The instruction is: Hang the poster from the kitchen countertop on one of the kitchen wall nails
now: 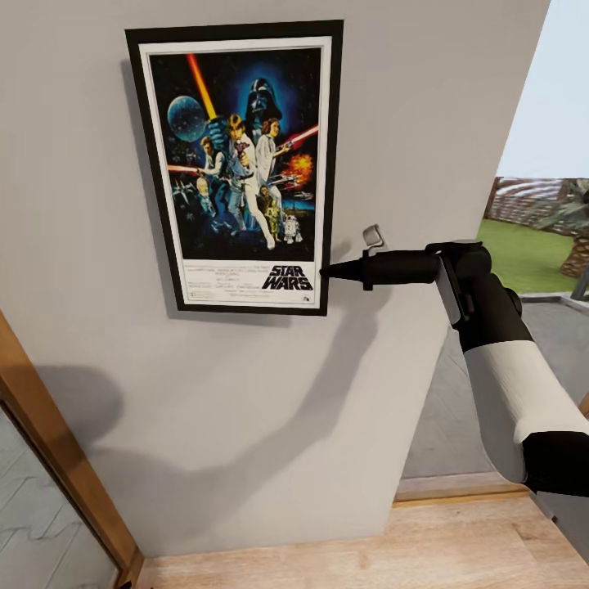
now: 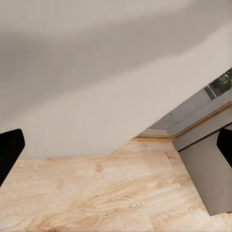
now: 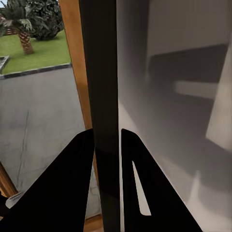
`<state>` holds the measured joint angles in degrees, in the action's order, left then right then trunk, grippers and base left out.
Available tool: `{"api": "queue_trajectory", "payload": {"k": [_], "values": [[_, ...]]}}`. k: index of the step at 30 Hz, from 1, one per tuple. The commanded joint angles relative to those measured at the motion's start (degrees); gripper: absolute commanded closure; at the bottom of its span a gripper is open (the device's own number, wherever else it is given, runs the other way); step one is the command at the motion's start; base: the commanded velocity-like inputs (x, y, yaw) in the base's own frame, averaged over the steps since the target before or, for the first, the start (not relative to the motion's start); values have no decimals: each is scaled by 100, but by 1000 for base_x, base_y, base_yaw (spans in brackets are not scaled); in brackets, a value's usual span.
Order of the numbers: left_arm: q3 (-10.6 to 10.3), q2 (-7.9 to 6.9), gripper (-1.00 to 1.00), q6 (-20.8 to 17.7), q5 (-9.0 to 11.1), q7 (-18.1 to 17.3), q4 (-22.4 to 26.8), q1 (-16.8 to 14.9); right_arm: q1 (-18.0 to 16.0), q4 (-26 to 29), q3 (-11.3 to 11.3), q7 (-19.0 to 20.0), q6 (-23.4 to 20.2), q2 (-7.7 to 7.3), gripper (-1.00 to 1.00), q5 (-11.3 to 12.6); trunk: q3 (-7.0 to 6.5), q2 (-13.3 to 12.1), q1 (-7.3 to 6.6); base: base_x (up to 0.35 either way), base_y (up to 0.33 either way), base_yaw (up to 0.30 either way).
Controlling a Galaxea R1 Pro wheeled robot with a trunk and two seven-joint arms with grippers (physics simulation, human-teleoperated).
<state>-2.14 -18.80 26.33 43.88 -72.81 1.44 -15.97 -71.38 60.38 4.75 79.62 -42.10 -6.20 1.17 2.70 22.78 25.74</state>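
Right gripper [image 1: 327,272] clenched on the poster [image 1: 237,164] frame's edge against the wall [image 1: 245,425]; stiff, light, likely slippery.

We read one legible text: the bold black "STAR WARS" logo on the white bottom border of the black-framed upright poster [image 1: 237,168] against the pale grey wall [image 1: 245,409]. The lines of small credit print beside the logo are too fine for us to read.
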Motion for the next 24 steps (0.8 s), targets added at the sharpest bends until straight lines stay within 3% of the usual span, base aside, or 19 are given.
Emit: {"api": "queue_trajectory", "payload": {"k": [1, 24], "values": [[-23, -1, -100, 30, 26, -14, -3, -5, -7, 0, 9, 18, -71, -4, 100, 18, 14, 14, 4, 2, 0, 0], [-23, -1, -100, 30, 24, -14, -3, -5, -7, 0, 9, 18, -71, -4, 100, 19, 14, 14, 4, 45, 0, 0]]}}
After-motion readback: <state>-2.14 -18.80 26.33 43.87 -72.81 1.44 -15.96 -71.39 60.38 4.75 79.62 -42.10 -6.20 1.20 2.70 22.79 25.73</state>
